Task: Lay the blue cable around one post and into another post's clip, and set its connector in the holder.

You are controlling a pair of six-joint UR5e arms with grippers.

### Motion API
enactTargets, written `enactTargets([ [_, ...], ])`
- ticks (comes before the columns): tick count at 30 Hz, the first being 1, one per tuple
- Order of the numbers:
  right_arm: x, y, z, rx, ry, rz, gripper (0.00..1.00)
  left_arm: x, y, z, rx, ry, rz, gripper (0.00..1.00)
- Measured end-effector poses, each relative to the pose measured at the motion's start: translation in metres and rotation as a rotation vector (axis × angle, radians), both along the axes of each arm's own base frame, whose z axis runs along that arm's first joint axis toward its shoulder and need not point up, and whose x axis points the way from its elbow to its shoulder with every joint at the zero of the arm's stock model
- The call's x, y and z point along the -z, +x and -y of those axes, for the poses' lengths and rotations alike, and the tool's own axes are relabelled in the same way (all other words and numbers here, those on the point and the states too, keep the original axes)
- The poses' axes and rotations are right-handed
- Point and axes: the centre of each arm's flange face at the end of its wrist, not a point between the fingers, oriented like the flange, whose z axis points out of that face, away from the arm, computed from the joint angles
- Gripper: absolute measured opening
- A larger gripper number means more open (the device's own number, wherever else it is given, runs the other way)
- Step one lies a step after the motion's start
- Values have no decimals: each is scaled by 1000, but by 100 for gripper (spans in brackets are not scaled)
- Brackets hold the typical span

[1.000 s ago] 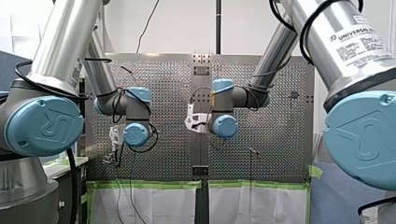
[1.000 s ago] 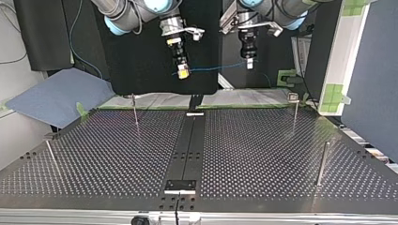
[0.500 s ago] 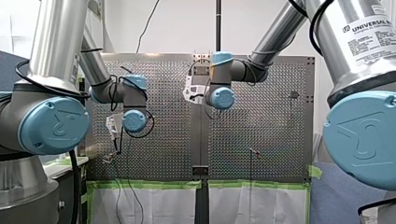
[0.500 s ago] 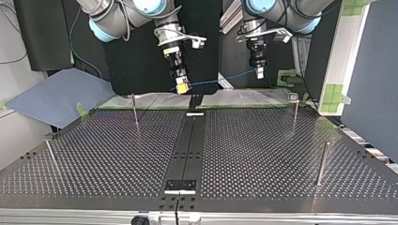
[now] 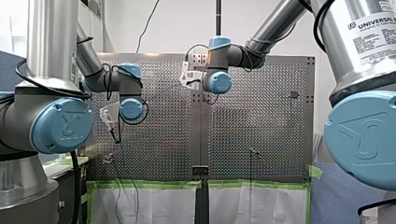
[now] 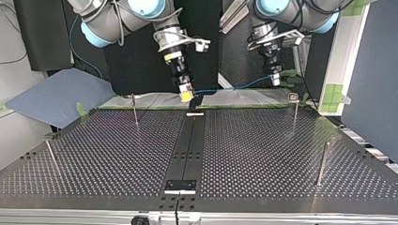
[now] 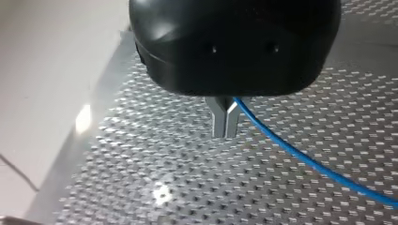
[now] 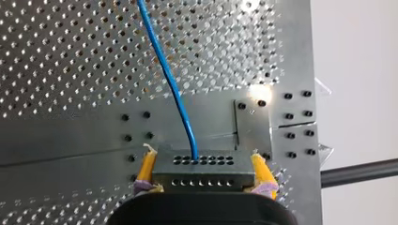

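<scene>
Right hand (image 8: pixel 202 153) is clamped on the connector (image 8: pixel 202 171); left hand (image 7: pixel 225 130), closed, pinches the blue cable (image 7: pixel 300 157).

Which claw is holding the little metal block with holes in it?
My right claw, the one with yellow pads, grips that connector block on both sides. My left claw, with thin metal fingers, only pinches the blue cable.

Bright, even light is seen throughout, white glare patches are reflected off the perforated table (image 7: pixel 161 193), and the top view's background is left dark.
</scene>
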Motion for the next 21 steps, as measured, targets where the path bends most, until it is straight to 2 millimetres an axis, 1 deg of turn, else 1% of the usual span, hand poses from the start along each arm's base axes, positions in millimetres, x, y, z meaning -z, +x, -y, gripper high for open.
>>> enactTargets([
  [8, -25, 12, 2, -27, -17, -18, 0, -43, 14, -2, -15, -48, 71, 1],
  [11, -33, 15, 2, -35, -20, -17, 0, -60, 18, -4, -22, -60, 96, 1],
  [14, -40, 18, 4, -40, -27, -12, 0, -73, 20, -8, -38, -66, 108, 1],
  [21, -61, 24, 9, -53, -49, 8, 0, -86, 25, -26, -70, -81, 106, 1],
])
